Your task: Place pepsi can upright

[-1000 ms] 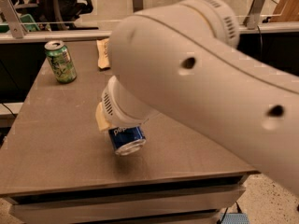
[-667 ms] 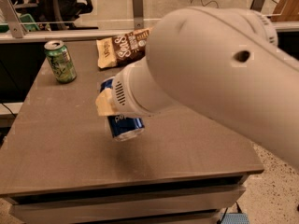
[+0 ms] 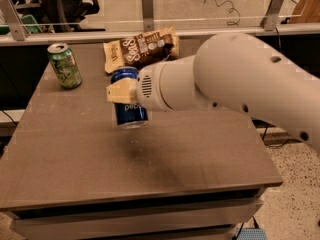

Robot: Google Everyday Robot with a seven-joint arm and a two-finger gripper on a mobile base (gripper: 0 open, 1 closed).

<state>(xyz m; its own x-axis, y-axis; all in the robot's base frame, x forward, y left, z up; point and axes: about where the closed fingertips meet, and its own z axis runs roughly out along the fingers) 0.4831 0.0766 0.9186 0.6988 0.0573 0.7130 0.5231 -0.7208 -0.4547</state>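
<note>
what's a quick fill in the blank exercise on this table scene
1. The gripper holds the pepsi can, which is dark ____.
2. The other can, upright at the rear left of the table, is ____.
3. The brown snack bag lies ____ the pepsi can, farther from the camera.
Missing words: blue; green; behind.

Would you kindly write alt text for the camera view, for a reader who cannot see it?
The robot arm's tool grips the dark blue pepsi can at a tilt, apparently just above the brown table. A green can stands at the back left, and a brown snack bag lies behind the tool.
</note>
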